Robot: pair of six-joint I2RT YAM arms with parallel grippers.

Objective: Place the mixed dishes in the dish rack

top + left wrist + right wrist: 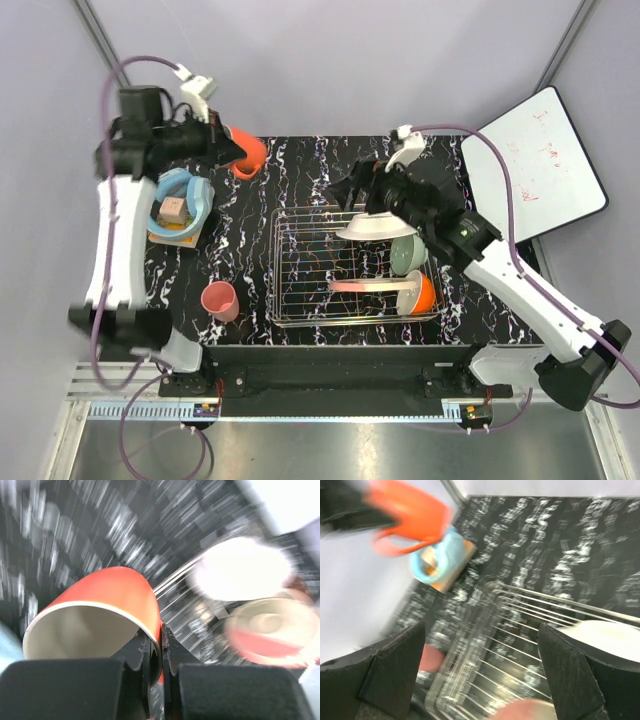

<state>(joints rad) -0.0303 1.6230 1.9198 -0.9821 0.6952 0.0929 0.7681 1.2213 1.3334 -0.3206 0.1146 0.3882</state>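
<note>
Orange-red mug (pixel 100 612) was up off the worktop (pixel 290 170) at the far-left corner, well apart from the dish rack (pixel 305 280). Its wall was pinched at the rim by the left fingers (pixel 139 655), clamped tight, one inside the mug and one outside.

Step in hand, by my read: carrying the mug over to the rack. Rack already held the white plate (pixel 372 228), pale green bowl (pixel 408 255), salmon-pink plate (pixel 360 286) on edge and white-and-orange bowl (pixel 422 293), all on its right half; left half was bare grid. Pink cup (pixel 219 300) sat on the worktop just left of the rack, not yet loaded.

Right fingers (pixel 392 667) were spread wide over the rack's far side w/ nothing between them, white plate just beside.

Next move prob. calls for swinging the mug right, bringing it between the open right fingers, then letting go once they close on it. Right arm should meet the left to take the mug.
</note>
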